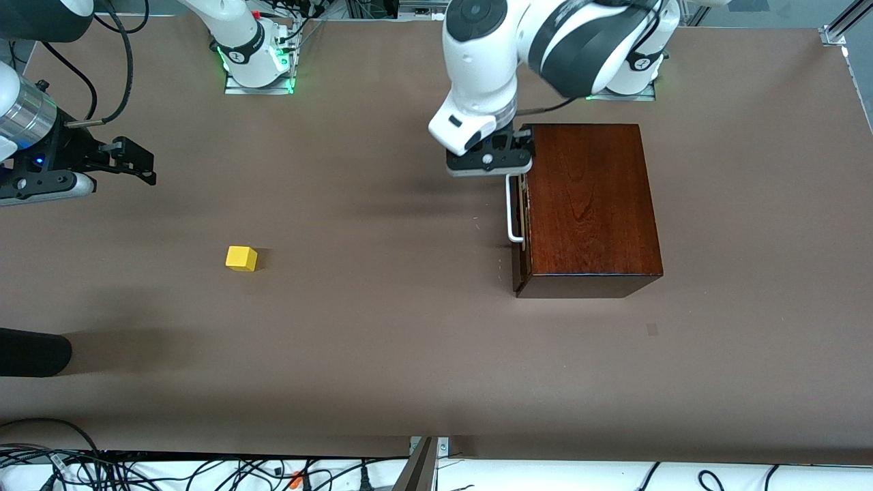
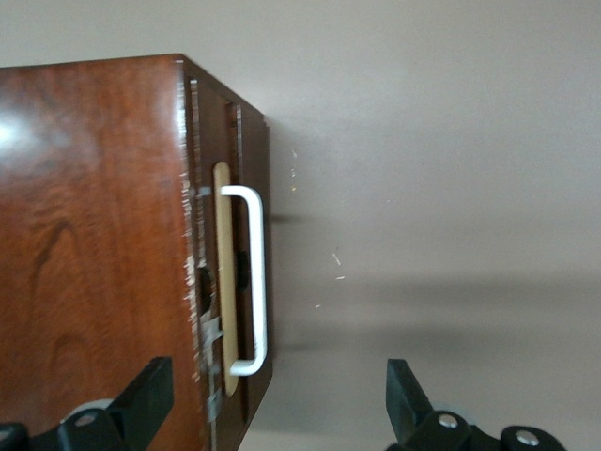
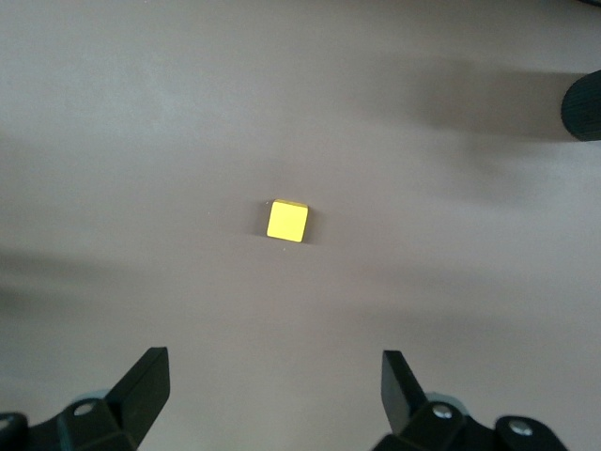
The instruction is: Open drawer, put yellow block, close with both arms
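Observation:
The mahogany box (image 1: 590, 201) stands toward the left arm's end of the table. Its drawer front (image 1: 520, 225), with the white bar handle (image 1: 511, 209), faces the right arm's end and looks shut. My left gripper (image 1: 492, 162) hovers open over the handle's end that is farther from the front camera. In the left wrist view the handle (image 2: 255, 282) lies between the fingers (image 2: 143, 395) of the left gripper (image 2: 275, 399). The yellow block (image 1: 241, 258) sits on the table toward the right arm's end. My right gripper (image 1: 136, 164) is open and empty, raised above the table. The right wrist view shows the block (image 3: 287, 221) ahead of the right gripper (image 3: 272, 385).
A black rounded object (image 1: 31, 352) pokes in at the table's edge at the right arm's end, nearer to the front camera than the block; it also shows in the right wrist view (image 3: 582, 105). Cables (image 1: 136, 470) run along the table's edge nearest the front camera.

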`<action>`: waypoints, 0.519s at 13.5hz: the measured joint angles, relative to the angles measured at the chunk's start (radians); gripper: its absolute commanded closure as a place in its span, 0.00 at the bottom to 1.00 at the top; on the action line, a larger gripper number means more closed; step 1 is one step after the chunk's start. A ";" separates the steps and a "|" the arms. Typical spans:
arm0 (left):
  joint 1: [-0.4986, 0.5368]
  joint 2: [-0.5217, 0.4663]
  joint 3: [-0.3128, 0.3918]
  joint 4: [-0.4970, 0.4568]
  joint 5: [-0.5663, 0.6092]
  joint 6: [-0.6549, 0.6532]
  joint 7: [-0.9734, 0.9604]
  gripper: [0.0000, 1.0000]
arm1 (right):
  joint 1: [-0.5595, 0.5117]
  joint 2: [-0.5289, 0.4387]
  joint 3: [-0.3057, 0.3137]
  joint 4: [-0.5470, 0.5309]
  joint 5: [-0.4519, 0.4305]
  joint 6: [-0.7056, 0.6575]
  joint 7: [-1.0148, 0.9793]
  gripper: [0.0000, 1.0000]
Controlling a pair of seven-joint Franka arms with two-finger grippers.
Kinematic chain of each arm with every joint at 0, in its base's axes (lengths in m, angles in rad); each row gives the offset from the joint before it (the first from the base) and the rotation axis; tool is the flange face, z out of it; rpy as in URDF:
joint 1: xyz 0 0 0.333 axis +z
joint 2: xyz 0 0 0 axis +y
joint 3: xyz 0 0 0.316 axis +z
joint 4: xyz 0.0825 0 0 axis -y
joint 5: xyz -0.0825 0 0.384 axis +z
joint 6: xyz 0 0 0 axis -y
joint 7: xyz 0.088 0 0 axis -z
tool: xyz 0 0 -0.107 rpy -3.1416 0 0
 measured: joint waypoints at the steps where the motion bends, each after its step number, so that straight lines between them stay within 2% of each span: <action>1: -0.008 0.020 0.000 0.001 0.017 0.007 0.000 0.00 | 0.000 0.000 0.000 0.000 0.000 0.000 0.000 0.00; 7: -0.030 0.130 0.002 -0.016 0.084 0.054 0.013 0.00 | 0.000 0.000 0.000 0.000 0.000 0.000 0.000 0.00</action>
